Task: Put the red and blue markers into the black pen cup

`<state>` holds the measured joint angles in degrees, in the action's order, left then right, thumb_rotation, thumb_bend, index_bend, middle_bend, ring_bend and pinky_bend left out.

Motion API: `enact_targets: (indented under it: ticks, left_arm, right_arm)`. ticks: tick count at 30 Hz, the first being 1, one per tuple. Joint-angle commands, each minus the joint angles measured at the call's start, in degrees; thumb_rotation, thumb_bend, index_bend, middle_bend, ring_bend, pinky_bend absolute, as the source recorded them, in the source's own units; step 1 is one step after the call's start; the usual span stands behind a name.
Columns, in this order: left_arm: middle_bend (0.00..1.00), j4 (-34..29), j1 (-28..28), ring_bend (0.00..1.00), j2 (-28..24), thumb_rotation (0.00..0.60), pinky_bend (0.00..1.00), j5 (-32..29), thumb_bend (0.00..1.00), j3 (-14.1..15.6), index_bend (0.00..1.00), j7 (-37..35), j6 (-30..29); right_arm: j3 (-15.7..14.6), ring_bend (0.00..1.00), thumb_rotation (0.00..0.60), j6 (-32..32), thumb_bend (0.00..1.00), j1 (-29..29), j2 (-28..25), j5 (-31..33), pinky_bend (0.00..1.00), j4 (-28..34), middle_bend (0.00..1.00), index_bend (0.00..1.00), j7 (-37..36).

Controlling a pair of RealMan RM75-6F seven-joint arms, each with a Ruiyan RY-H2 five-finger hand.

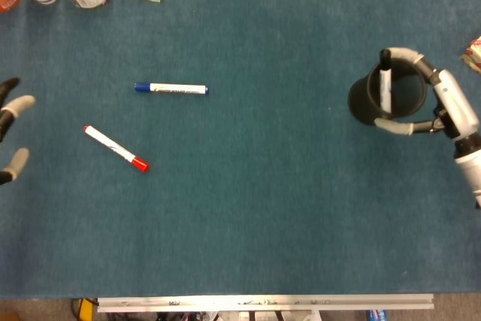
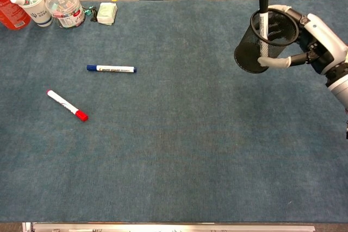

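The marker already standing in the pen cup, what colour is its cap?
Black. The marker in the black pen cup has a black cap on a white barrel, clearest in the chest view.

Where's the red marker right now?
The red marker lies on the table's left side in both views, below and left of the blue marker, untouched by either hand.

Red marker (image 1: 116, 148), white barrel with red cap, lies diagonally on the blue worktop (image 1: 255, 208), cap toward the near edge; blue marker (image 1: 170, 89) lies horizontally just beyond it, apart. Black mesh pen cup (image 2: 265, 39), tilted and gripped by the right robot hand (image 2: 304, 42), contains one black-capped marker (image 2: 263, 20).
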<state>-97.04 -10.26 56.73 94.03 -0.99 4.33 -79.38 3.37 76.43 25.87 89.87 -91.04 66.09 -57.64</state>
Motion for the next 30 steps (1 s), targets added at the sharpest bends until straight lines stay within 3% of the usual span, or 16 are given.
enact_targets:
  ticks: [1,9,15,24,30]
  left_arm:
    - [0.14,1.95,-3.08,0.10,-0.13,0.600,0.04,1.80,0.31,0.20,0.25,-1.89,3.48]
    - [0.19,5.85,-9.10,0.14,1.59,0.600,0.04,4.64,0.31,1.36,0.29,-4.40,11.40]
    - [0.20,10.49,-12.96,0.15,4.86,0.600,0.04,5.85,0.31,2.87,0.31,-4.41,17.09]
    - [0.24,20.31,-15.45,0.15,11.13,0.600,0.04,8.51,0.31,4.90,0.40,-7.72,17.23]
    - [0.24,22.82,-16.02,0.15,13.82,0.600,0.04,10.86,0.31,6.89,0.43,-9.47,15.48]
  right_arm:
    - [1.71,0.34,0.600,-0.16,0.51,0.35,-4.53,1.15,0.36,6.13,0.43,0.45,2.43]
    - [4.06,0.34,0.600,-0.91,0.51,0.64,-10.47,3.05,0.36,14.37,0.43,0.45,6.23]
    - [3.75,0.34,0.600,-1.83,0.51,-0.15,-12.52,4.07,0.36,17.07,0.43,0.46,7.69]
    - [2.59,0.34,0.600,-2.63,0.51,-1.14,-12.25,4.13,0.36,16.05,0.43,0.46,7.75]
    - [2.67,0.34,0.600,-2.91,0.51,-1.43,-12.15,4.43,0.36,15.47,0.43,0.46,7.71]
